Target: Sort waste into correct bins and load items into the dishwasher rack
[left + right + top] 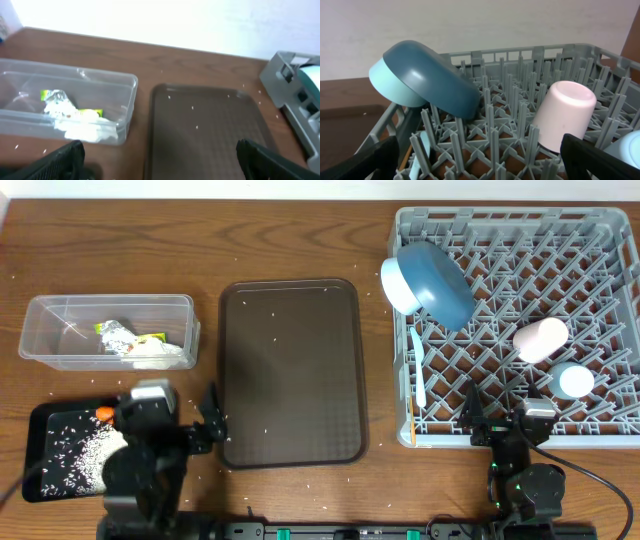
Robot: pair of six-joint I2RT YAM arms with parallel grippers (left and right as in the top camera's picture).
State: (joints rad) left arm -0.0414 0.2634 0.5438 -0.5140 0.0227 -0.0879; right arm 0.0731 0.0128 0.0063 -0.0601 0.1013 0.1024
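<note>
The grey dishwasher rack (600, 240) holds the blue bowl with the pale blue inside tipped on its side, the pink cup (540, 338), the light blue cup (575, 380), the spoon (418, 375) and the chopsticks (411, 415). The clear tub (60, 310) holds the yellow-green wrapper (115, 332) and the white tissue (160, 352). The black tray (40, 420) holds rice (85, 455) and the carrot (104, 414). My left gripper (165, 170) is open and empty between the tub and the serving tray. My right gripper (480, 170) is open and empty at the rack's front edge. The brown lump is out of view.
The dark brown serving tray (290, 370) lies in the middle with a few loose rice grains on it and on the table around it. In the right wrist view the blue bowl and the pink cup (565, 115) stand among the pegs.
</note>
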